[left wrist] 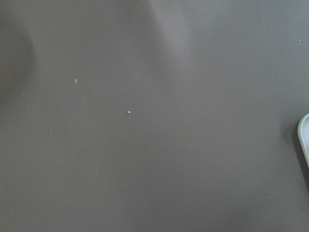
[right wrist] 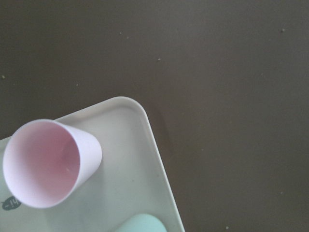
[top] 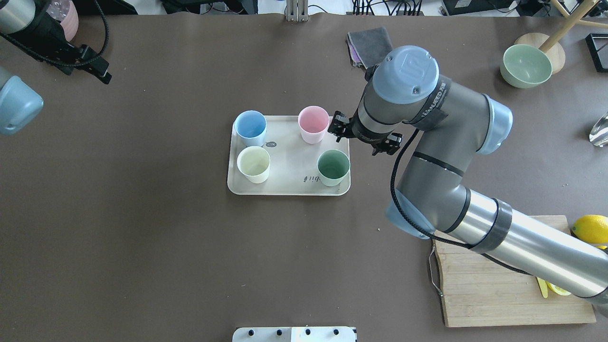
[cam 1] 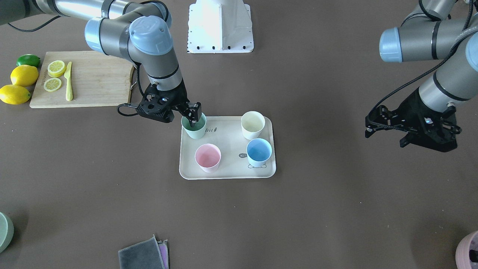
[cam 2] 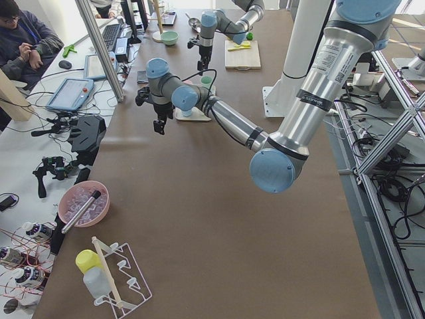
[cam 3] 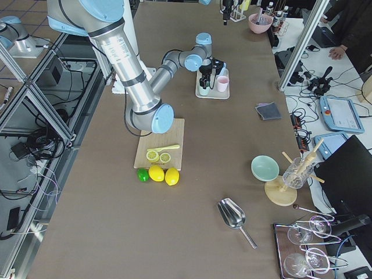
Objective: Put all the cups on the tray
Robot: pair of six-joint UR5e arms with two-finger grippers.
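Note:
The beige tray (cam 1: 231, 149) lies mid-table and holds a green cup (cam 1: 194, 129), a cream cup (cam 1: 253, 125), a pink cup (cam 1: 207, 157) and a blue cup (cam 1: 259, 151), all upright. My right gripper (cam 1: 194, 115) hangs open off to the side of the green cup, by the tray's edge. The overhead view shows the green cup (top: 333, 167) standing free. The right wrist view shows the pink cup (right wrist: 43, 162), a tray corner (right wrist: 145, 159) and a sliver of the green cup (right wrist: 142, 224). My left gripper (cam 1: 384, 136) is open and empty, far off to the side over bare table.
A wooden cutting board (cam 1: 86, 80) with lemon slices and a yellow knife lies on my right, with lemons (cam 1: 24, 74) and a lime (cam 1: 28, 59) beside it. A folded grey cloth (cam 1: 143, 254), a green bowl (top: 525, 65) and a pink bowl (cam 1: 468, 250) sit along the far edge.

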